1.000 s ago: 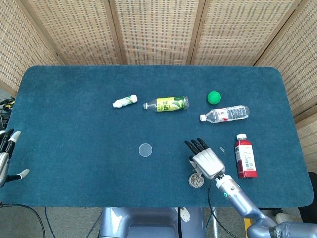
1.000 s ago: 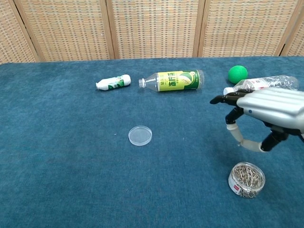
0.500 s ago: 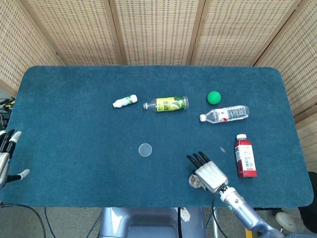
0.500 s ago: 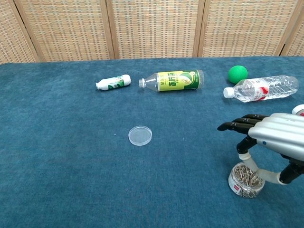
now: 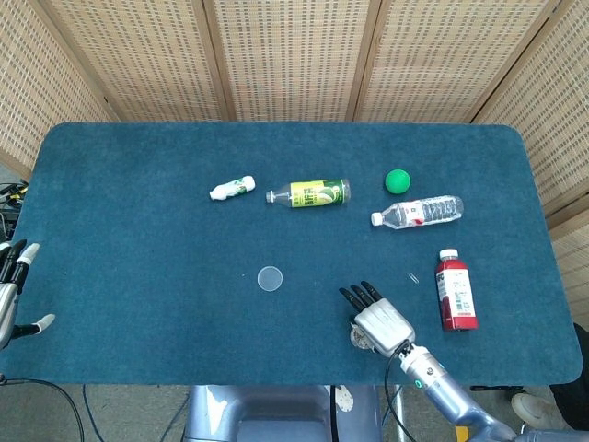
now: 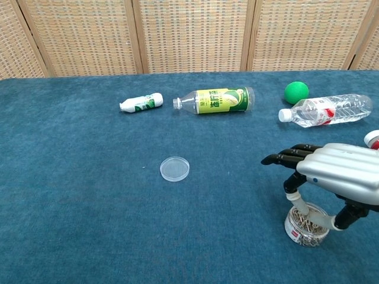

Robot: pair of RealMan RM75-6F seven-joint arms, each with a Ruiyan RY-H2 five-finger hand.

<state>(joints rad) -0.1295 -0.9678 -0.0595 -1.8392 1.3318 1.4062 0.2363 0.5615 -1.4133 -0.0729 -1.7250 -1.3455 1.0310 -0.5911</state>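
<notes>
Blue felt table [image 5: 138, 203] before woven screens, right hand [image 5: 380, 321] over a small jar of clips [image 6: 306, 226] near the front edge.

Seen from the chest, the right hand's last three fingers [image 6: 290, 155] stretch flat, gripping nothing, index finger and thumb bent down, tips together at the jar's rim; from the head camera the hand hides most of the jar. Only the head view shows the whole red bottle [image 5: 456, 290] near the right edge and the left hand [image 5: 11, 293], spread open, off the left edge. Round clear lid [image 6: 174, 168] lies mid-table.
</notes>
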